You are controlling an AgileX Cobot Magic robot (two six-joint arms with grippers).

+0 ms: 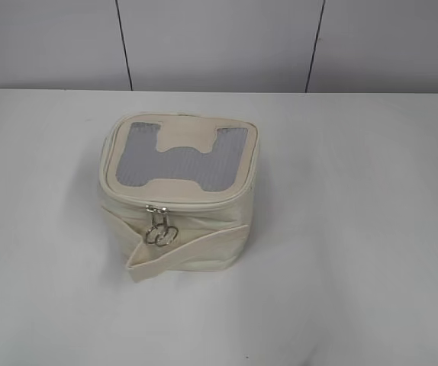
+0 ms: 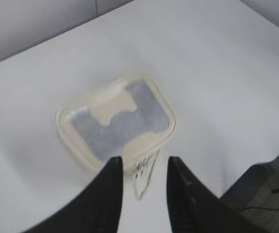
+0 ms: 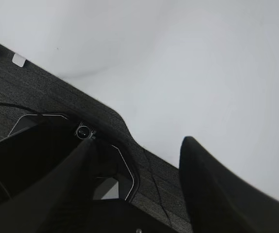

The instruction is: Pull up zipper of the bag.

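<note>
The cream bag stands on the white table, its grey mesh top with the bone-shaped patch facing up. The zipper's two silver sliders with ring pulls hang together at the front of the lid edge, above the cream strap. No gripper shows in the exterior view. In the left wrist view the bag lies below; my left gripper is open and empty, high above, with the ring pulls seen between its fingers. My right gripper is open and empty, away from the bag.
The white table spreads around the bag, with a grey panelled wall behind it. The right wrist view shows the table's edge and dark carpeted floor with robot base parts below it.
</note>
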